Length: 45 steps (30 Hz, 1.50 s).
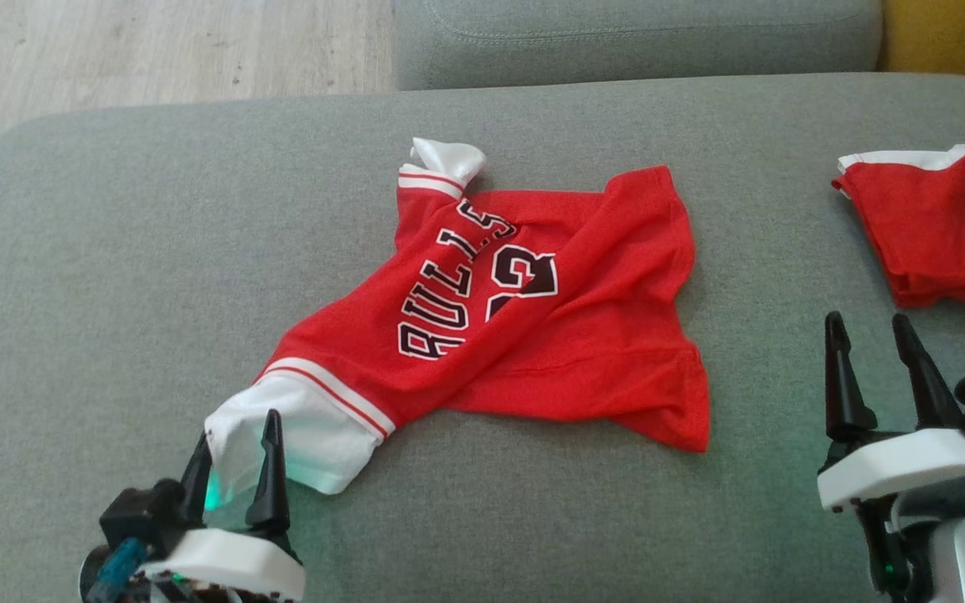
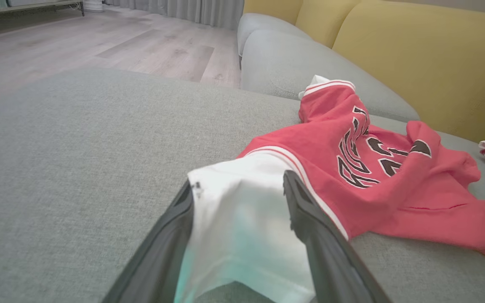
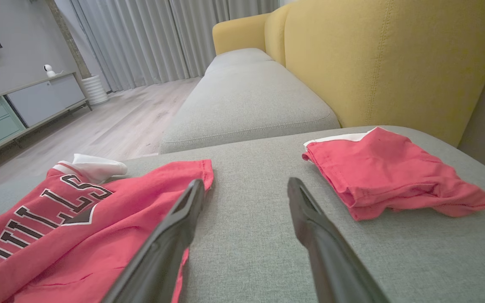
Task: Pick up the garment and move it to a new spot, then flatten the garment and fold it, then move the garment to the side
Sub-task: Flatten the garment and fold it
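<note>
Red jersey (image 1: 533,335) is lying crumpled, lettering up, at the middle of the grey sofa cushion (image 1: 114,251). Left gripper (image 1: 237,427) is standing unclenched, its 2 fingers spread on either side of the jersey's white sleeve (image 1: 307,419). Right gripper (image 1: 868,318) is hovering with fingers apart over bare cushion, near a folded red garment (image 1: 943,226).

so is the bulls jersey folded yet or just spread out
Spread out, not folded: the bulls jersey lies open but wrinkled on the grey cushion, lettering showing, one white sleeve reaching the left end effector.
</note>
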Motion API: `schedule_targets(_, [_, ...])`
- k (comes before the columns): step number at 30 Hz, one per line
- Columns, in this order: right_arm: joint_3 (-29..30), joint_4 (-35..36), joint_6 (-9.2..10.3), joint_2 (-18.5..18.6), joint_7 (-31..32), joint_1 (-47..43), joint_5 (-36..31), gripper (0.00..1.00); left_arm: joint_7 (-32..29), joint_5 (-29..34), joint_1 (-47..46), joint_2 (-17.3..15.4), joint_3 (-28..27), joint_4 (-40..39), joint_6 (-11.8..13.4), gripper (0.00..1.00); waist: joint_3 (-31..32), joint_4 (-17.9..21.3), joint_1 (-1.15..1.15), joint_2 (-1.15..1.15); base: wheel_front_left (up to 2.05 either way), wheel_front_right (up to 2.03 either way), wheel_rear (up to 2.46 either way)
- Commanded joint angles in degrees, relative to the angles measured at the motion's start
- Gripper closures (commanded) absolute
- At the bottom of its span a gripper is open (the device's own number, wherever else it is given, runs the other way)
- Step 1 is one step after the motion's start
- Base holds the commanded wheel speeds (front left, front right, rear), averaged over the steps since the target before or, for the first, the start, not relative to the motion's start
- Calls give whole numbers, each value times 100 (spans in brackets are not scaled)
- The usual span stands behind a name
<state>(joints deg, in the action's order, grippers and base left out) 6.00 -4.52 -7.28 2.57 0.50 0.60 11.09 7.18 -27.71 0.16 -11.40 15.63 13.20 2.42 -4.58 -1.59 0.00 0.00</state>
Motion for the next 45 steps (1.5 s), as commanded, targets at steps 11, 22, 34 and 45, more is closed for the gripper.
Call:
schedule_targets(11, [-245, -40, -21, 31, 58, 436, -147, 0, 325, 207, -323, -97, -134, -363, 76, 0, 35, -246, 0, 0, 0, 0, 0])
schedule_targets(22, [-625, -1147, -21, 66, 783, 700, -307, 0, 334, 276, -169, -23, 34, -780, 189, 0, -51, -504, 0, 0, 0, 0, 0])
schedule_targets(34, [-992, -2782, -21, 158, 660, 1523, -3, 0, 323, 284, -184, 31, 181, -881, 198, 0, -142, -708, 0, 0, 0, 0, 0])
schedule_targets(45, [-1390, -3448, -21, 247, 353, 1839, 584, 100, 334, 259, -109, -32, 184, -901, 246, 0, -87, -741, 0, 0, 0, 0, 0])
